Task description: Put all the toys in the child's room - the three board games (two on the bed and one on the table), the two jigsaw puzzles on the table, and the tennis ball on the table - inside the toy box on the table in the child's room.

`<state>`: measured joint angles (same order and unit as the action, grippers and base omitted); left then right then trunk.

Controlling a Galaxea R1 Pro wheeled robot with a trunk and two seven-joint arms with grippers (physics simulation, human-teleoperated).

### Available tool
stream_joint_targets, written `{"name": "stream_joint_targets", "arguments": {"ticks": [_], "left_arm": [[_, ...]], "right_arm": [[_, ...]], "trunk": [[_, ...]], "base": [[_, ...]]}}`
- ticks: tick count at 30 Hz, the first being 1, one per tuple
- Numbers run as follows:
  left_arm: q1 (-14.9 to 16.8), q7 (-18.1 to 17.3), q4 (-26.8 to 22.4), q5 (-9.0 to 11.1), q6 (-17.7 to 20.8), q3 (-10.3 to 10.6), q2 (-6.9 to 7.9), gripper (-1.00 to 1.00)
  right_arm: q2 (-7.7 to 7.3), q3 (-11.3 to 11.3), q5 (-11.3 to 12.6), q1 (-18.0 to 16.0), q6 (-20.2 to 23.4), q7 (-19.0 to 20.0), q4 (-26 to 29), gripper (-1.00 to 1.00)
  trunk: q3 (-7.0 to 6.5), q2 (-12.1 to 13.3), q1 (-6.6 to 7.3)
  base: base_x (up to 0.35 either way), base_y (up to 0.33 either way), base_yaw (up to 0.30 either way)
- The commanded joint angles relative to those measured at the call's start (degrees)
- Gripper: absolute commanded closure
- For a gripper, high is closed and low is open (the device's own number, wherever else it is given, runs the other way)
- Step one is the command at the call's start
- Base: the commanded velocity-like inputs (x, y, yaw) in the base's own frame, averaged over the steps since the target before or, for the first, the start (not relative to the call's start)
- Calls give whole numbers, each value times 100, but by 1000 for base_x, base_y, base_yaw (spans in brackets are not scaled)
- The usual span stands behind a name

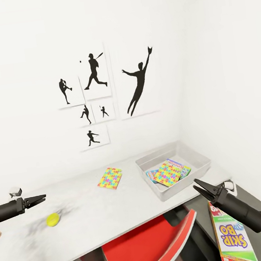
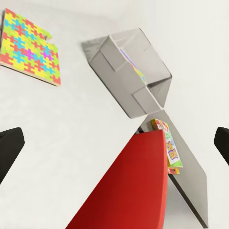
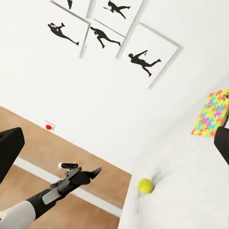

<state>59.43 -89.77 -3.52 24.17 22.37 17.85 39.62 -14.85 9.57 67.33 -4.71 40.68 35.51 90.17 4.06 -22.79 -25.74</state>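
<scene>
Skip-Bo box (image 1: 231, 232) is lying on the low dark surface beside the table, tennis ball (image 1: 53, 219) and one jigsaw puzzle (image 1: 110, 178) are waiting on the surface (image 1: 116, 206) outside the part-filled toy box (image 1: 200, 160), both jaws apart.

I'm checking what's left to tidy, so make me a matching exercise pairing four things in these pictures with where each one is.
Things:
1. tennis ball
2. loose jigsaw puzzle
3. SKIP-BO box
4. red chair

Places:
A. on the low dark surface beside the table, under the right gripper
B. tucked under the table's front edge
C. flat on the table, left of the toy box
D. on the table near the left gripper

Pairs: 1-D, 2-C, 3-A, 4-B
</scene>
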Motion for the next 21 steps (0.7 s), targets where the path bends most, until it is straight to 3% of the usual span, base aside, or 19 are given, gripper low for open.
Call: {"name": "stream_joint_targets", "arguments": {"ticks": [1, 21], "left_arm": [[7, -23, -3, 35, 54, 51, 2, -100], [7, -23, -9, 27, 31, 52, -7, -100]], "right_arm": [[0, 7, 26, -4, 38, -1, 1, -100], [0, 2, 26, -4, 37, 6, 1, -100]], "trunk": [[6, -13, -4], [-163, -13, -4]], "base": [[0, 0, 115], [0, 0, 137]]}}
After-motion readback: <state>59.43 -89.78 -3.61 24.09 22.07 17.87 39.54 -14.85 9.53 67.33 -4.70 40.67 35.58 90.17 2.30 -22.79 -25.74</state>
